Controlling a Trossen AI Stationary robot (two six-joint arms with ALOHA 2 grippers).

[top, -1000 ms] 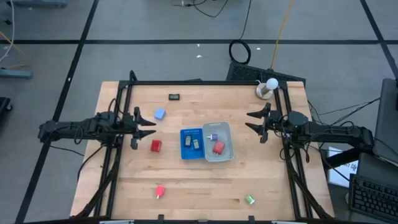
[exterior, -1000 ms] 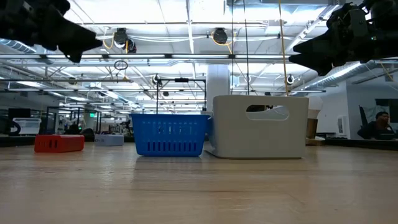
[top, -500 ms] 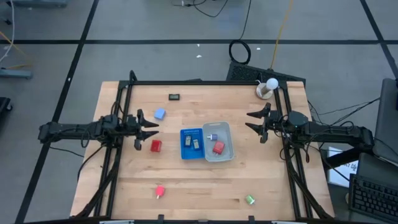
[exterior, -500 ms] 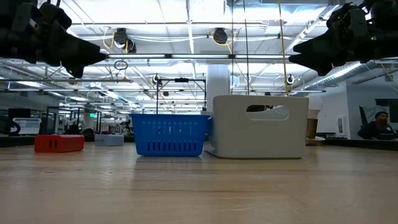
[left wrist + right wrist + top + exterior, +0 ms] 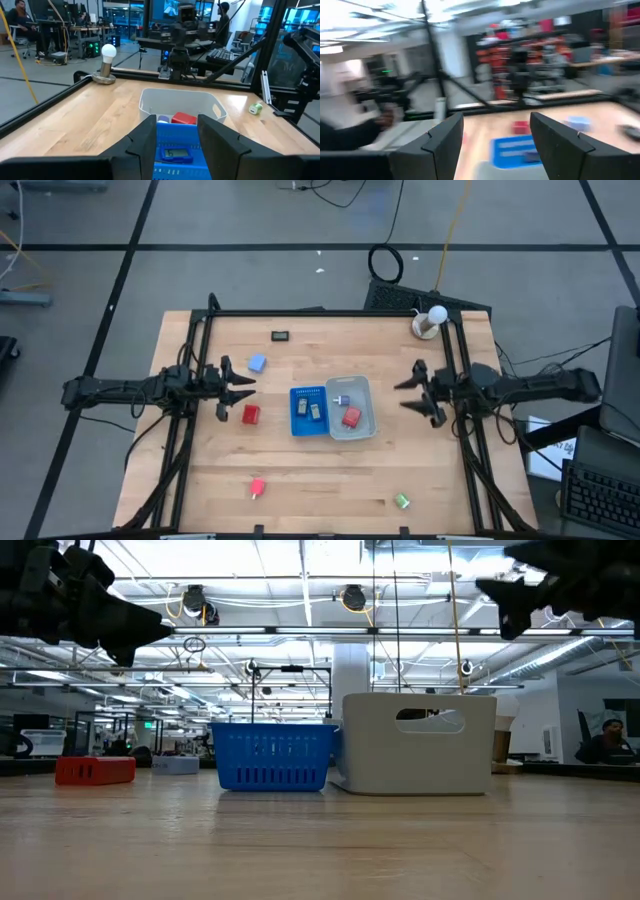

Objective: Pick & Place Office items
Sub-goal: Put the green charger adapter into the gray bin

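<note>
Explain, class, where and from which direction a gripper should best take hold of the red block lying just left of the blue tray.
Probably from straight above, fingers closing across the two narrower sides of the red block. It lies flat on the table with bare wood all around, apart from the blue tray. The left gripper, open, hovers nearest.

Bright, even light is falling from ceiling strip lamps (image 5: 300, 630), which are glaring white at 12 o'clock in the low view. The bench (image 5: 320, 470) is showing only soft, faint shadows. The right wrist view is smearing with motion blur throughout; the left wrist view is staying sharp.
</note>
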